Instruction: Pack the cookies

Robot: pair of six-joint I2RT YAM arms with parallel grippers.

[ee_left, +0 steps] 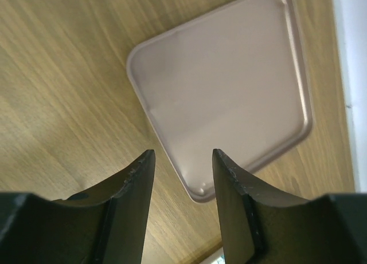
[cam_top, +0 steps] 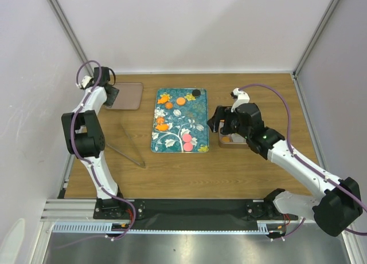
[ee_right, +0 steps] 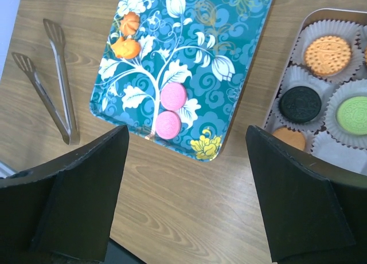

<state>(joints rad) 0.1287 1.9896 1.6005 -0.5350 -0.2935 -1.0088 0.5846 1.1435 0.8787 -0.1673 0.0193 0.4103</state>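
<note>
While the left claw point(ee_left: 183, 155) gapes over the pink tray point(ee_left: 229, 92) rim, the right claw point(ee_right: 186, 132) hangs wide open.

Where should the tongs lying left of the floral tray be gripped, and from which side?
Probably near the joined end of the tongs, from straight above, closing across both arms: they lie flat, and the arms splay wide apart toward the spatula tips.
</note>
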